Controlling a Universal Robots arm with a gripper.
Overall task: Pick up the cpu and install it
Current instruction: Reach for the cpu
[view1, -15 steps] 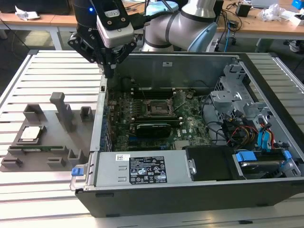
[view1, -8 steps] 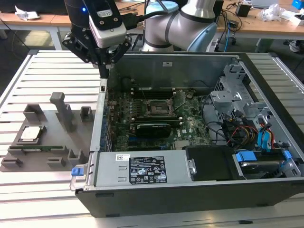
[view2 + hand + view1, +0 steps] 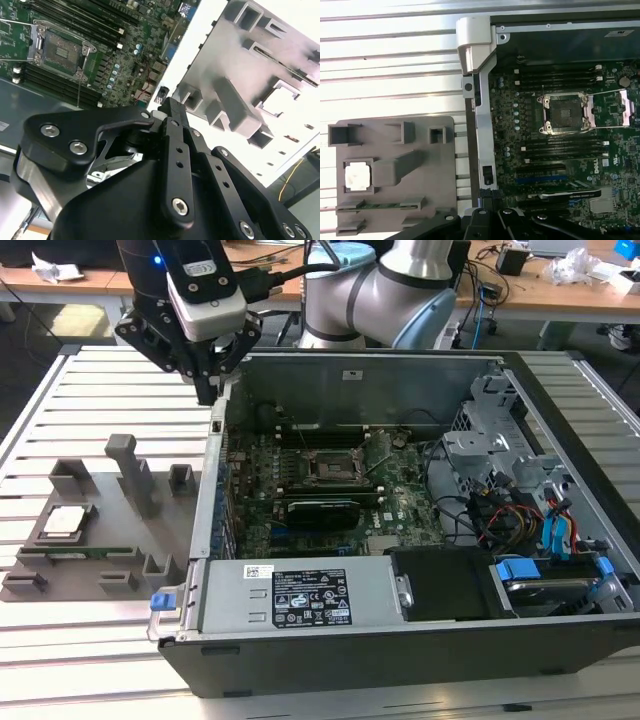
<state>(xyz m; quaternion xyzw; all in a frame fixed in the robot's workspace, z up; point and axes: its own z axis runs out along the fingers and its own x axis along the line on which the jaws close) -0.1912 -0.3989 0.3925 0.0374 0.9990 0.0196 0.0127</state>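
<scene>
cpu point(image 3: 63, 522) flat, plate-up, in grey holder point(image 3: 118, 527)

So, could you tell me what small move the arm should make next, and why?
Probably shift the gripper toward the exterior view's left, over the grey holder: the cpu lies in its square pocket there, not yet picked up, while the gripper hangs above the computer case's side wall.

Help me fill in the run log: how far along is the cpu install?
Nothing looks done yet. The cpu lies in its grey holder tray, and the motherboard socket is empty. In hand: nothing; the gripper hangs shut and empty over the case wall, between tray and socket. Left: the pick-up and the seating in the socket.
</scene>
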